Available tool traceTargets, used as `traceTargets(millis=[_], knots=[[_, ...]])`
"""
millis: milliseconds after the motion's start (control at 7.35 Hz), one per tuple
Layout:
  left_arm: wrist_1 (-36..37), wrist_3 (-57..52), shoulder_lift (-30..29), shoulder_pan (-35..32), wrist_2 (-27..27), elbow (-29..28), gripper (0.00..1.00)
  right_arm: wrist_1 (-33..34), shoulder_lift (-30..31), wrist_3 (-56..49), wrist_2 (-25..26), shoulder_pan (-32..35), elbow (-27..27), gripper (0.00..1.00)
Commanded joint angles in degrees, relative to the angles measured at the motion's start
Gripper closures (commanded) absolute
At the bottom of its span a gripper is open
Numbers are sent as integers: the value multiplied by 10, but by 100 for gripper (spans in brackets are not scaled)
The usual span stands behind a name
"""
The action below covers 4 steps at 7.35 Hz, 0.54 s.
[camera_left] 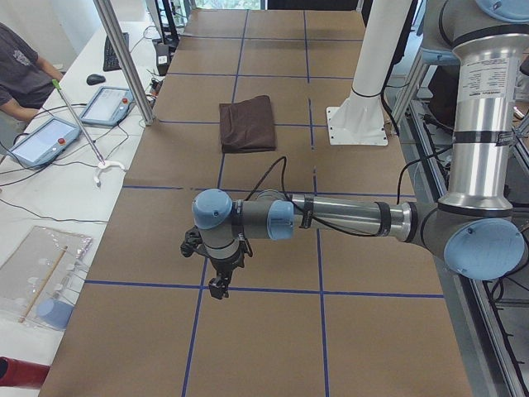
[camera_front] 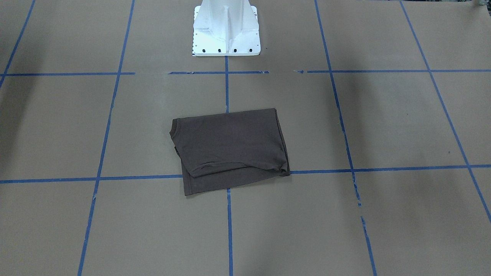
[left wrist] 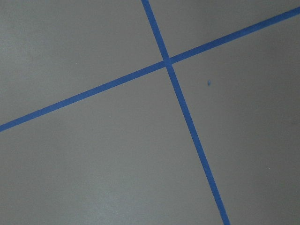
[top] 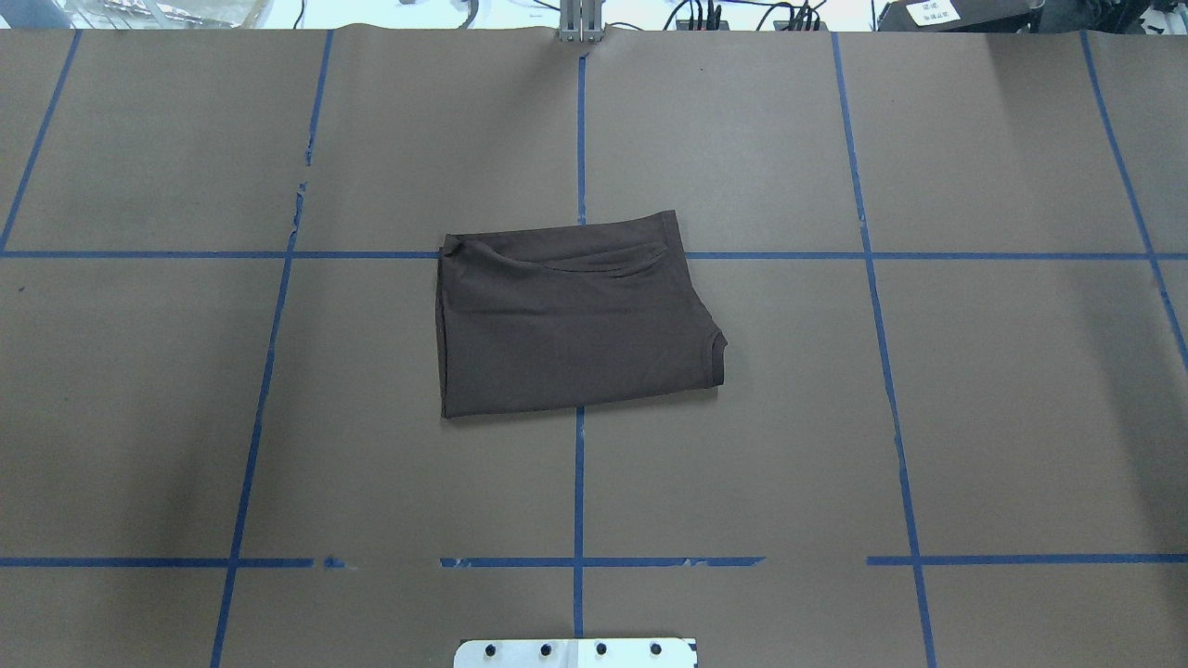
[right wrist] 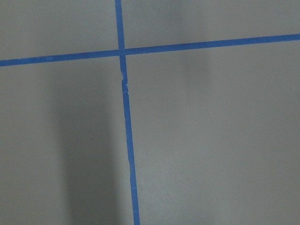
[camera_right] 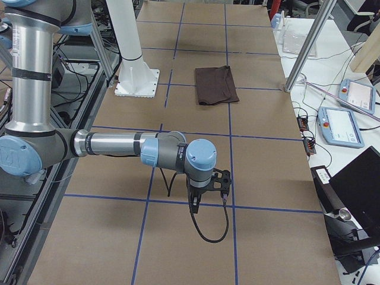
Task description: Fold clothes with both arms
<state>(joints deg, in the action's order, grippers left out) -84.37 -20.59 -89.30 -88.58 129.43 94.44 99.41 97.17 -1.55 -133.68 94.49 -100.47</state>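
Dark brown cotton, a T-shirt [top: 571, 320], lies folded into a compact rectangle near the middle of the brown-paper table [top: 974, 417], straddling the crossing of two blue tape lines [top: 578, 482]; the white pedestal base [camera_front: 225, 30] stands a little apart from it on the robot's side. Both arms sit far out toward the table's ends, well apart from the shirt; the left gripper [camera_left: 219, 279] hangs low over bare paper in the left-end view, and the right gripper [camera_right: 205, 193] does likewise in the right-end view. Only these side views show them, so I cannot tell whether either pair of fingers is apart or together; neither holds anything of the shirt. The wrist cameras see only paper and tape.

The folding looks finished, or nearly so; if a tidy-up is wanted, my judgement is that the loose, rumpled layer along the far edge should be smoothed flat, with both grippers pinching the two corners of that edge and drawing evenly so the stack below is not dragged askew.

In the overhead view the bundle's long axis runs left to right, tilted slightly; the collar end appears to point toward the robot's right, the straight fold toward its left.
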Motion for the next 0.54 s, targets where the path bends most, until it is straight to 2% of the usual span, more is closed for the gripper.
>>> traceTargets(millis=[0, 136, 408], knots=[[0, 82, 0, 0, 17, -3, 0, 0, 0, 8, 1, -4, -1, 0], [0, 143, 0, 1, 37, -4, 0, 0, -1, 9, 0, -4, -1, 0], [-1, 170, 0, 1, 39, -2, 0, 0, -1, 9, -3, -4, -1, 0]])
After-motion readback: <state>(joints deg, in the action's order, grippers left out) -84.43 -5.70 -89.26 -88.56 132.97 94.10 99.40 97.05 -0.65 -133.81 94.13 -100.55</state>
